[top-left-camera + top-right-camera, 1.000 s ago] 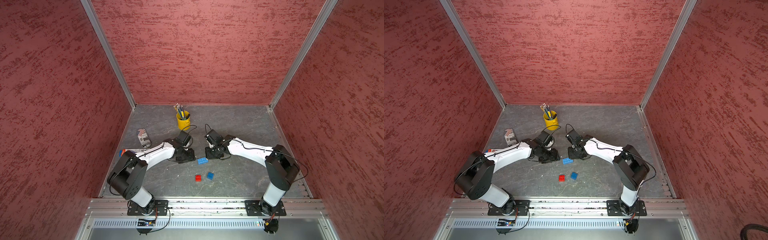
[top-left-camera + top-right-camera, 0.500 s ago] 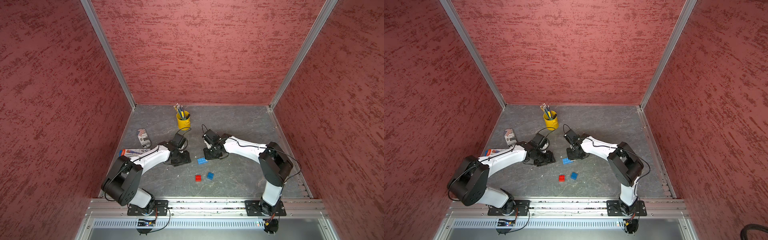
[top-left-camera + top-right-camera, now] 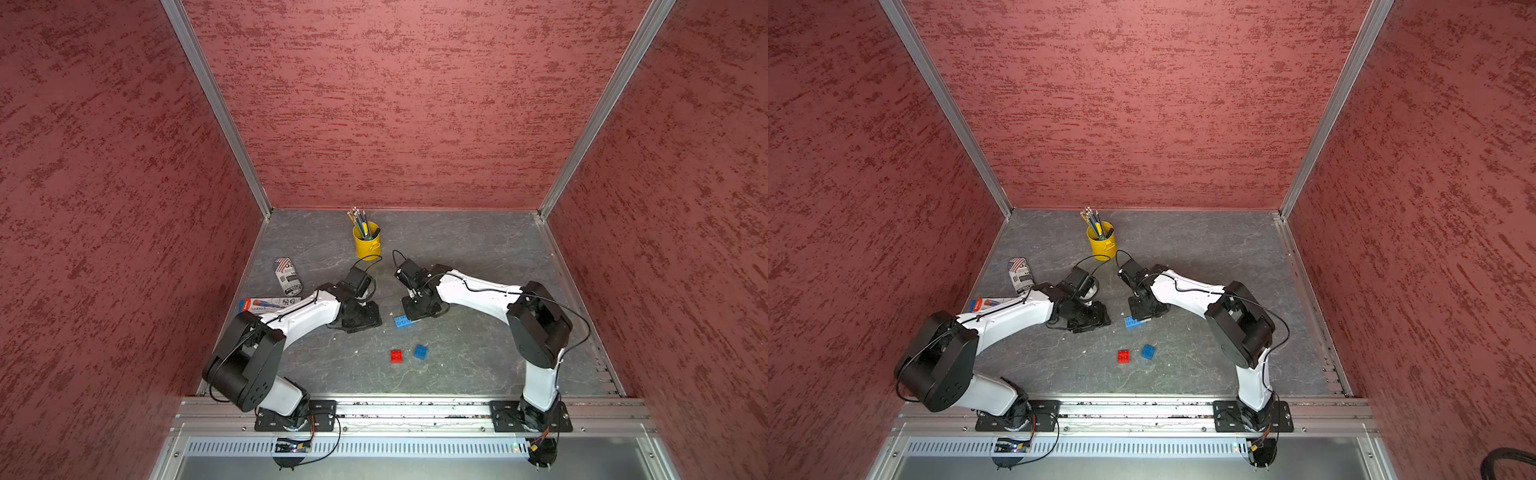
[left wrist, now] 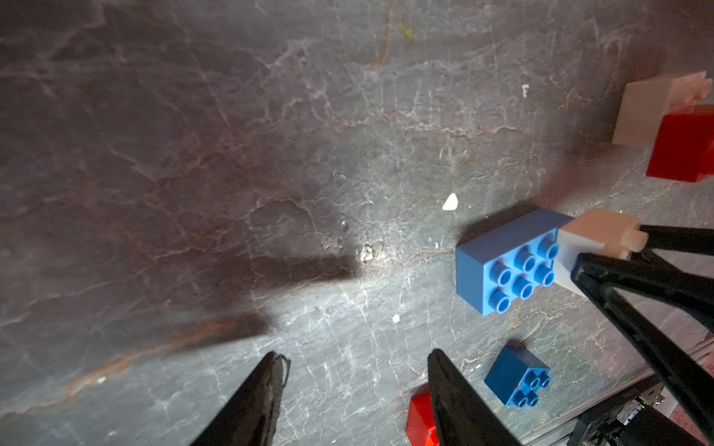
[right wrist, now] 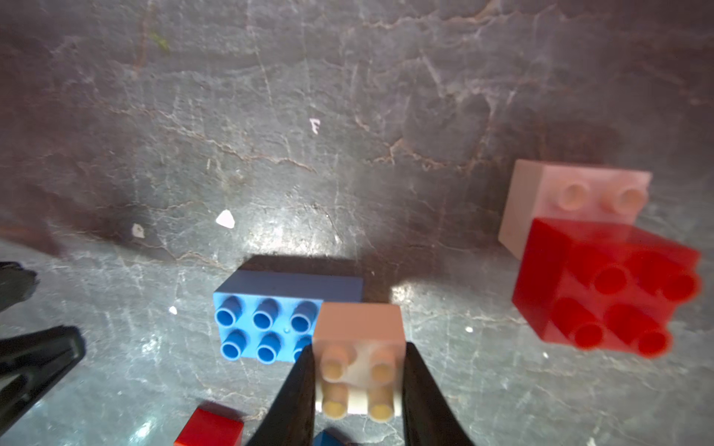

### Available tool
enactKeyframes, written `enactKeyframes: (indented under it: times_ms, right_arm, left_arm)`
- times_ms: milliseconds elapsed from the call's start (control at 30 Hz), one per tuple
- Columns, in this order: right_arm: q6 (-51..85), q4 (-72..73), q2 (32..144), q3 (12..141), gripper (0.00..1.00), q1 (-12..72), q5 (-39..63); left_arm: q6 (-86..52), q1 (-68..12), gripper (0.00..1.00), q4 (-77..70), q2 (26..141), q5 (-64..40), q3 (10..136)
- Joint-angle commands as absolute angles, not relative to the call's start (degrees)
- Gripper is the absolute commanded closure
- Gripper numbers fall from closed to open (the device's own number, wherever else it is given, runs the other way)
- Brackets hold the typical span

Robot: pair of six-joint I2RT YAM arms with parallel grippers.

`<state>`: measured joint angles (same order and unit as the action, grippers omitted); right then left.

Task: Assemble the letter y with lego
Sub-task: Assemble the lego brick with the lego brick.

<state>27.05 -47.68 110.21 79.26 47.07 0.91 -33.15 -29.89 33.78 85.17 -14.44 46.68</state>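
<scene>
yellow cup behind, floor beside it open

Grey tabletop: lego bricks, cup, can

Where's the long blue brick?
In a top view, the long blue brick lies mid-table, one end under the right gripper, whose jaws hold a white brick over it; a red square and a blue square lie loose nearby.
</scene>
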Motion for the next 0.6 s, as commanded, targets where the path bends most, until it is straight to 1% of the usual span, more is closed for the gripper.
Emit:
enactKeyframes:
  times_ms: [0,133,333,400,567]
  right_arm:
    - [28.9,-50.3,115.6,78.2,0.8,49.1,-2.3]
    - [30.4,-49.2,116.7,76.9,0.8,50.2,-1.9]
    - [31.5,-45.9,114.1,76.8,0.78,50.2,1.2]
    - [31.7,-45.5,113.1,77.9,0.74,50.1,1.7]
    - [32.5,-44.8,110.0,79.2,0.58,49.4,0.9]
  left_arm:
    - [-33.4,-29.5,0.38,33.8,84.4,-13.4,46.0]
    - [-33.4,-29.5,0.38,33.8,84.5,-13.3,46.0]
    - [-33.4,-29.5,0.38,34.0,84.7,-13.4,46.2]
    - [-33.4,-29.5,0.38,34.1,84.7,-13.5,46.4]
    - [-33.3,-29.8,0.38,35.0,84.0,-13.4,47.1]
